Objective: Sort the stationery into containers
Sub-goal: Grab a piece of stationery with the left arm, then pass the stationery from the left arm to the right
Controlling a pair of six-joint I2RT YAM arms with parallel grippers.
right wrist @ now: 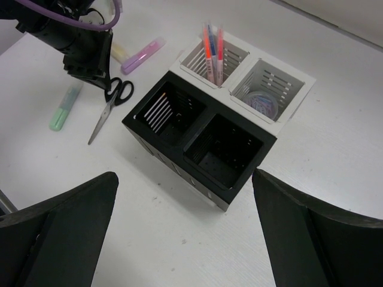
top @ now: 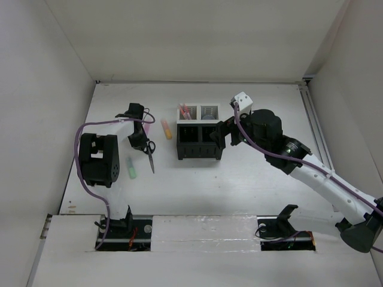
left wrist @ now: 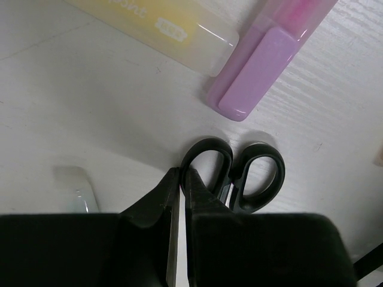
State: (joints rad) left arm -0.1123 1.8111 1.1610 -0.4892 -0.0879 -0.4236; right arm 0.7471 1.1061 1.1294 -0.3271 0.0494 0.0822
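The left gripper (top: pixel 143 141) was down at the table (top: pixel 257 173), left of centre in the overhead view. Its jaws were closed together right at the rim of one handle loop of the scissors (left wrist: pixel 239 173). From the wrist view I could not tell whether that rim was pinched between them or only touched. The scissors lay flat, with the handles toward the top of the overhead frame and the blades pointing down it. Just above the handles lay a pink highlighter (left wrist: pixel 263 60) and a yellow highlighter (left wrist: pixel 155 24), near each other. A green highlighter (top: pixel 131 169) lay left of the blades, apart from them. The organiser (top: pixel 199 153) stood at the centre of the frame, right of the scissors, with two white compartments at the back and two black ones in front. The left white compartment held thin pens (right wrist: pixel 212 51) standing upright, and the right white one had a small round grey item (right wrist: pixel 263 101) on its floor. The right gripper (right wrist: pixel 184 176) hung at the organiser's right edge, its jaws spread wide with nothing between them, and its camera looked down on the block.
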